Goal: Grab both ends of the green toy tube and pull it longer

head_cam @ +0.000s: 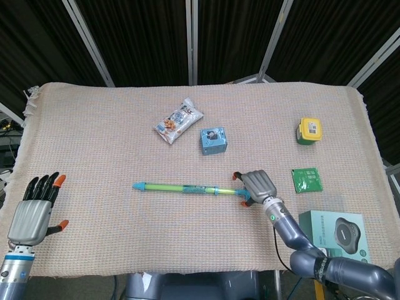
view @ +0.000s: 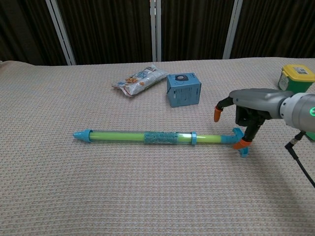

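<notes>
Green toy tube (head_cam: 184, 187) lies flat on the table cloth (head_cam: 94, 125), nozzle end toward my left, T-handle (view: 240, 141) toward my right. It looks unextended.

My right hand (head_cam: 255, 186) sits over the T-handle, fingers curled down around it, one fingertip (view: 240, 144) touching the handle. I cannot tell whether the grasp is closed; I judge it is only forming.

My left hand (head_cam: 36, 209) is open near the table's near left edge, fingers apart, holding nothing, well apart from the tube.

Remaining: secure the handle, bring the left hand to the nozzle end, grip, pull.
</notes>
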Tool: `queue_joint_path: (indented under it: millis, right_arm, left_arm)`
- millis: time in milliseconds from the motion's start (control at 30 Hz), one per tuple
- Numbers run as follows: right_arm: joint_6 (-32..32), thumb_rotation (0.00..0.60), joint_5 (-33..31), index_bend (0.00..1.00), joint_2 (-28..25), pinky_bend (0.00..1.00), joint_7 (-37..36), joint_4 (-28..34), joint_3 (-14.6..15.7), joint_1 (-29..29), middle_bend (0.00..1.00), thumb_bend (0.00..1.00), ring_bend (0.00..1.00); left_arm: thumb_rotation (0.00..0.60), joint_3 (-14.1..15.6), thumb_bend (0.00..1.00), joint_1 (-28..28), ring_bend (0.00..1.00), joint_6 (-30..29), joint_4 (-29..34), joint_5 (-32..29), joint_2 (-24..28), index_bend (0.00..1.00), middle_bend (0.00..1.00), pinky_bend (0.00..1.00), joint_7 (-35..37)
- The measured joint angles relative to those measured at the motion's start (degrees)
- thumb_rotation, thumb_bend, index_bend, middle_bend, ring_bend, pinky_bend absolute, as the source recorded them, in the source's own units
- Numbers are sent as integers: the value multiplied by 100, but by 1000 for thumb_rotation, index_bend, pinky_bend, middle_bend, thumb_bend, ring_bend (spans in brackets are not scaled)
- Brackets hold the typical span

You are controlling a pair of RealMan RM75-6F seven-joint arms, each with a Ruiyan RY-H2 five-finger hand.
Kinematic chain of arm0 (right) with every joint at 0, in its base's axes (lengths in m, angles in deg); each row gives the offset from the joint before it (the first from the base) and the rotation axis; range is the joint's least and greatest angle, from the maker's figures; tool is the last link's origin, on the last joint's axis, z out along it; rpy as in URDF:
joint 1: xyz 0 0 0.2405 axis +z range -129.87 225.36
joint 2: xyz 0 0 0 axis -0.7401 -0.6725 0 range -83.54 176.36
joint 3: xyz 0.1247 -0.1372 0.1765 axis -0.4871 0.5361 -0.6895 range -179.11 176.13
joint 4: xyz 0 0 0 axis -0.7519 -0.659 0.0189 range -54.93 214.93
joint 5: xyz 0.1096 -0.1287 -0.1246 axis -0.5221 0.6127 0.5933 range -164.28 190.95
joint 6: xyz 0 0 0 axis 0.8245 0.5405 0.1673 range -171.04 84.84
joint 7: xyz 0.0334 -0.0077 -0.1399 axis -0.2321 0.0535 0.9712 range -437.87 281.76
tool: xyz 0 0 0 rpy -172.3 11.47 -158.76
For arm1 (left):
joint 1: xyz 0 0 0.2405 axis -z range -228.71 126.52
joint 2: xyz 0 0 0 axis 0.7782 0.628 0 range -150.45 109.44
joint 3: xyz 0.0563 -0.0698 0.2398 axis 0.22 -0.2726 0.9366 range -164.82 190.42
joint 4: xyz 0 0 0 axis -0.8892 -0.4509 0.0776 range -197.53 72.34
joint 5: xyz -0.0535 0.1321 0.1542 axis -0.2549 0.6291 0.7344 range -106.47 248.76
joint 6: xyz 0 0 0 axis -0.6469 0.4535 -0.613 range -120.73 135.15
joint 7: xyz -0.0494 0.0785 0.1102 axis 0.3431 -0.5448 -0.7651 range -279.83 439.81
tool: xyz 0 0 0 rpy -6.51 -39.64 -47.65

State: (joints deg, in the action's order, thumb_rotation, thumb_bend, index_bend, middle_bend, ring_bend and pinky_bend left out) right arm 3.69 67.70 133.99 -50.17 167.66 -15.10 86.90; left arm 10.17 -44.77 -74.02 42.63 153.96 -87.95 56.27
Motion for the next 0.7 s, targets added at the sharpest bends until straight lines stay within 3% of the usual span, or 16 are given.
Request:
queue_joint_path:
  millis: [367, 700]
  right_arm:
    - [247, 600, -934, 463, 491, 1000, 645, -348, 169, 487, 1000, 195, 1000]
    - [327, 600, -973, 504, 579, 1000, 662, -475, 316, 591, 1000, 249, 1000]
  left_arm:
    - [600, 1, 0, 69, 0, 47, -52, -140, -55, 0, 0, 0, -76]
    - [600, 20, 0, 84, 0, 31, -45, -159, -62, 0, 0, 0, -89]
